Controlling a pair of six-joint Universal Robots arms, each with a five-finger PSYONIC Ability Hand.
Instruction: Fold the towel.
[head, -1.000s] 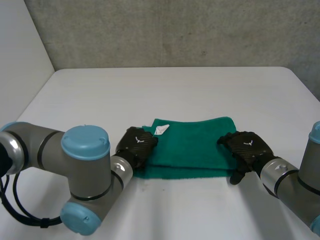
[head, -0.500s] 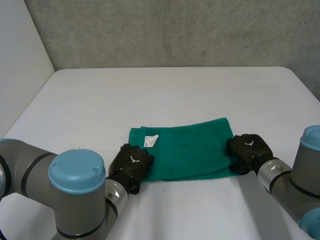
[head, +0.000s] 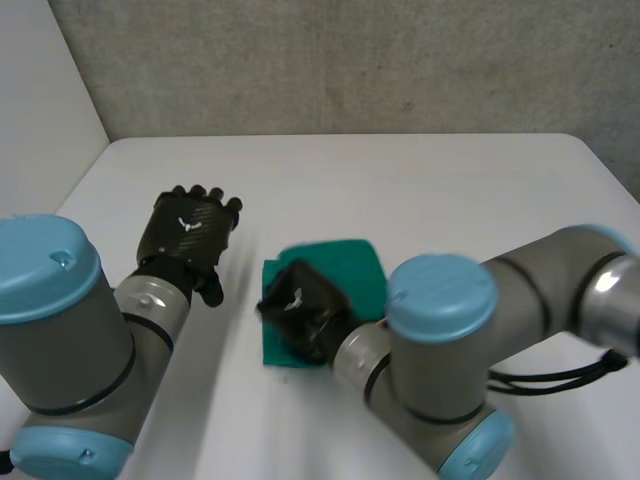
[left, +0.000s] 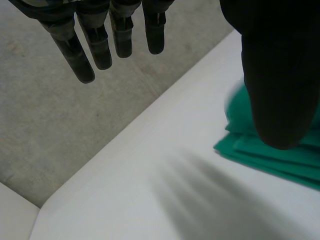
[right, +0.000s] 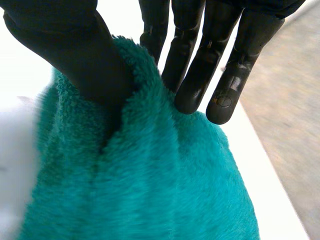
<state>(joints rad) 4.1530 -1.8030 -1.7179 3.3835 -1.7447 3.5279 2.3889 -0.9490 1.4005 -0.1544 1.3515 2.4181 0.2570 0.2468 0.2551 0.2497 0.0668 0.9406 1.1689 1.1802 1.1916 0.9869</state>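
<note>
The green towel (head: 345, 268) lies folded over in the middle of the white table (head: 420, 180). My right hand (head: 300, 305) has reached across to the towel's left edge and is shut on a fold of the cloth. In the right wrist view the thumb (right: 75, 50) and the fingers (right: 192, 75) pinch the plush towel (right: 150, 190) between them. My left hand (head: 190, 232) hovers left of the towel, open, with straight fingers and nothing in it. In the left wrist view the towel (left: 280, 160) lies beside the thumb, apart from the spread fingers (left: 100, 45).
A grey wall (head: 350, 60) runs behind the table's far edge, and a pale wall (head: 40, 110) stands at the left. My right arm (head: 480, 340) stretches across the table's near half.
The right hand shut on the towel's right edge and carried it left across the towel, folding it over. The left hand let go of the left edge, opened and lifted away to the left.
</note>
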